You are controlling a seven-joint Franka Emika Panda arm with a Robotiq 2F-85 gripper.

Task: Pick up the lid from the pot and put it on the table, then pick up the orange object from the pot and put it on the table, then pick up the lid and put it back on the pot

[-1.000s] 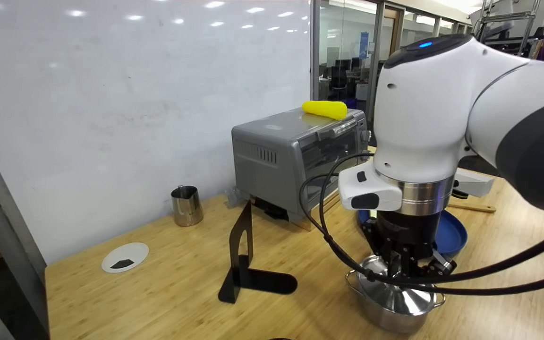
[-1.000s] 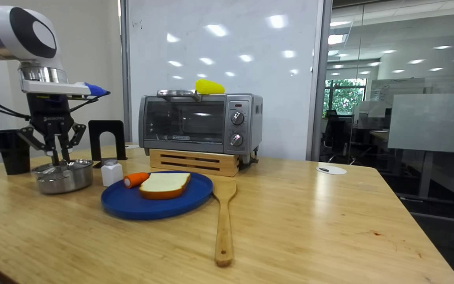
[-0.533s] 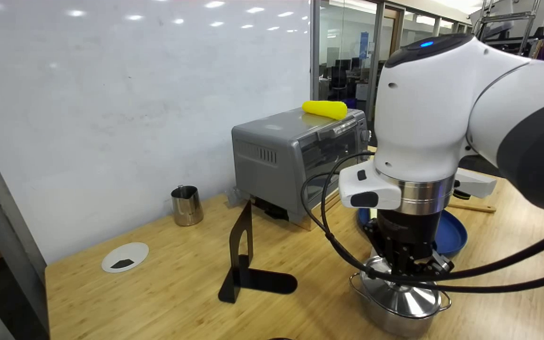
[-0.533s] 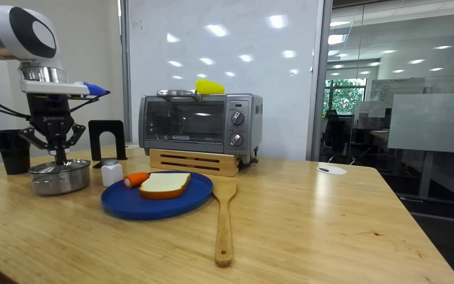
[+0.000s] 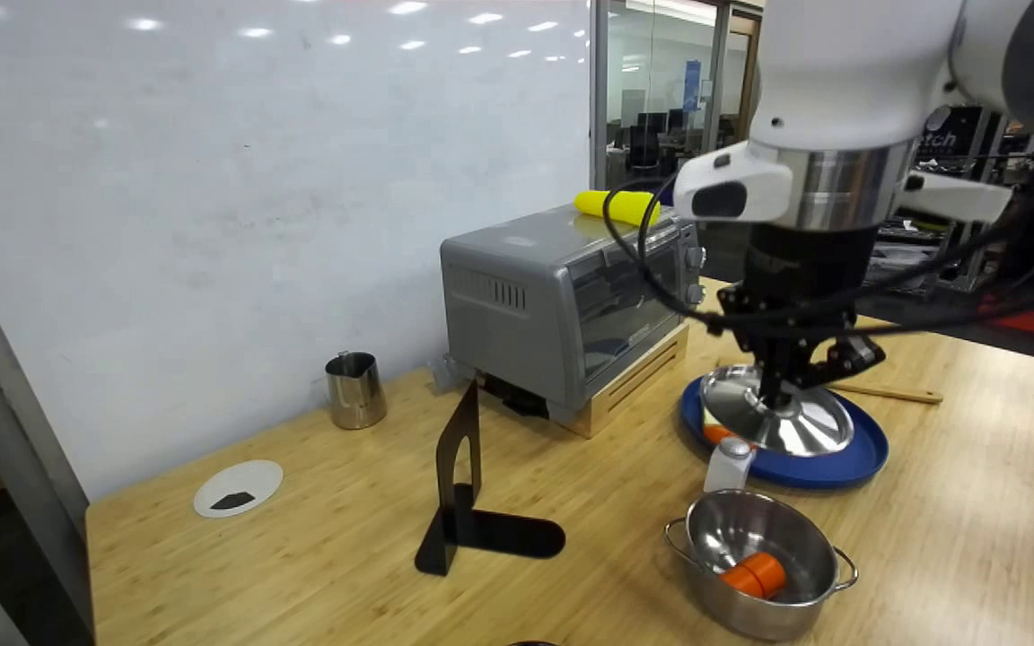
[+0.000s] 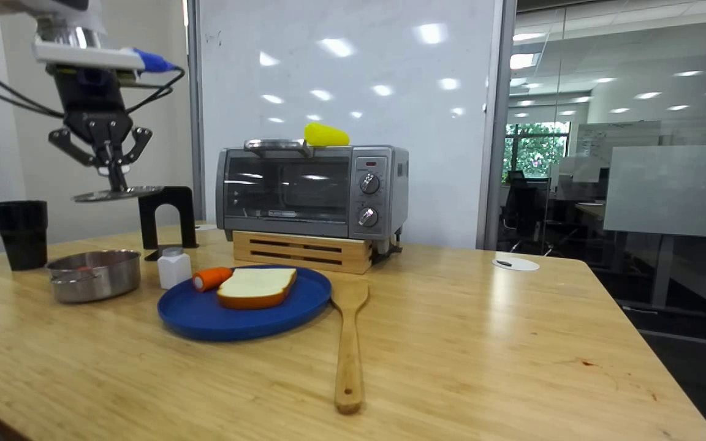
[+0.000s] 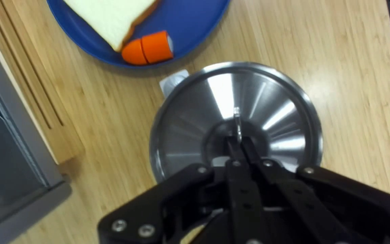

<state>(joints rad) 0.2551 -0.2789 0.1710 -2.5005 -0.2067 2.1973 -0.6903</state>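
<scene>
In an exterior view, the pincer [image 5: 777, 397] is right of centre, pinching the lid [image 5: 811, 425] by its top; the lid hangs in the air, overlapping the blue plate [image 5: 840, 474] in the frame. At the lower right the pot [image 5: 750, 615] stands uncovered on the desk [image 5: 302, 556], the orange object [image 5: 757, 574] lying inside it. A white shaker [image 5: 726, 468] stands between pot and plate. The toaster oven [image 5: 508, 305] (a yellow item [image 5: 620, 206] lies on it) takes up the upper middle; a metal cup [image 5: 357, 395] stands at the left, a black bookend [image 5: 503, 534] in the lower middle.

In an exterior view, the lid [image 6: 98, 195] hangs at the left, slightly tilted and well apart from the pot below it. A black cup [image 6: 20, 236] stands near the left edge. On the plate a slice of bread [image 6: 258, 288] and a carrot-like piece [image 6: 209, 279] lie side by side; a wooden spatula [image 6: 348, 349] lies just right of it.

In the wrist view, the lid fills the centre, the pincer squeezed on its upright handle [image 7: 237, 120]; the plate shows at the top, the toaster oven at the left.
</scene>
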